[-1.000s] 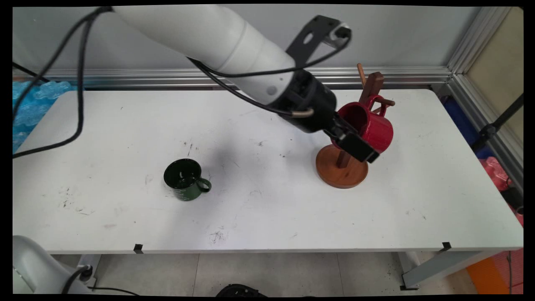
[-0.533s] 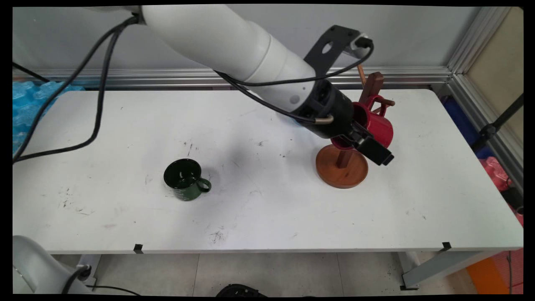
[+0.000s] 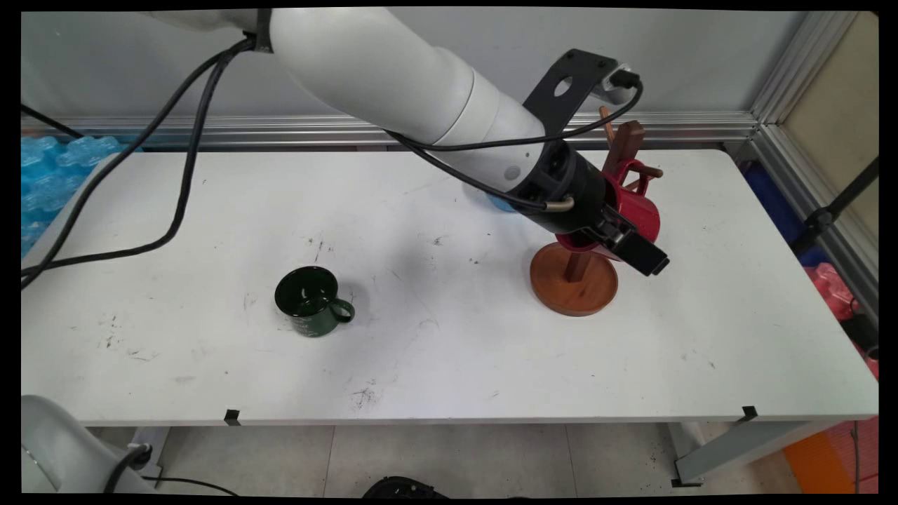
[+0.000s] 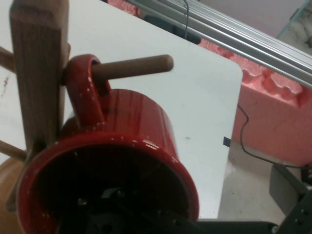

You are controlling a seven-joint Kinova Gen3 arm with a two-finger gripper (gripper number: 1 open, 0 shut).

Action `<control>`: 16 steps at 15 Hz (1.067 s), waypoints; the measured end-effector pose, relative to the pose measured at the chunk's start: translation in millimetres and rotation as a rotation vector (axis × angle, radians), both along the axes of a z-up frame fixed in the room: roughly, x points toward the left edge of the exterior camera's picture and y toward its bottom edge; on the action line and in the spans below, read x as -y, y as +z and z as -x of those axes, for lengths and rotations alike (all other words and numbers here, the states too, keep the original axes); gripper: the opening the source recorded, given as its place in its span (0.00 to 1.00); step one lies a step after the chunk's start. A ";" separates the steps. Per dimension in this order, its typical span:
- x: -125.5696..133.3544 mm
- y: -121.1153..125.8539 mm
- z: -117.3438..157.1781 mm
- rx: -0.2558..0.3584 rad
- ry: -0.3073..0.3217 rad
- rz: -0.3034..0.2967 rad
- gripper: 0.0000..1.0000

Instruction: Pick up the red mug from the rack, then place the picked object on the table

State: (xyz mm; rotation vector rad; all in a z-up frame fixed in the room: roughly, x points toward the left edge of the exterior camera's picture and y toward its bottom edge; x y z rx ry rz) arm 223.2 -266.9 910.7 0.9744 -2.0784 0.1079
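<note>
Seen from the main view, the black gripper (image 3: 621, 242) sits right of centre at the mouth of a red mug (image 3: 635, 210), which hangs on a wooden mug tree (image 3: 574, 280) standing on the white table (image 3: 449, 351). One finger (image 3: 644, 254) lies along the outside of the mug's lower wall; the other is hidden, apparently inside the cup, so the gripper looks to be open around the mug's wall, though actual contact cannot be made out from here. The arm's wrist covers most of the mug's opening. The glossy red mug is tipped on its side, its handle up against the post near the top. Well apart, left of centre, a dark green mug (image 3: 309, 300) stands upright, handle pointing to the right.

From the hand view, the red mug (image 4: 131, 146) fills the lower left of the frame, its dark mouth facing the camera. Its looped handle (image 4: 87, 85) is threaded over a round wooden peg (image 4: 131, 67) that juts right from the upright post (image 4: 36, 73) at the left edge. The gripper's black linkage (image 4: 117, 214) rises from the bottom edge into the mug's mouth; the fingertips are lost in shadow there. Beyond the mug, the table's corner (image 4: 214, 97) shows in the middle right of the frame.
</note>
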 end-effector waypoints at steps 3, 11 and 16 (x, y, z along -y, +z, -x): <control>1.3 -0.5 0.0 0.003 0.008 0.004 1.00; 2.7 0.5 0.1 0.002 0.026 0.017 0.00; 7.4 3.4 -3.6 0.003 0.046 0.041 0.00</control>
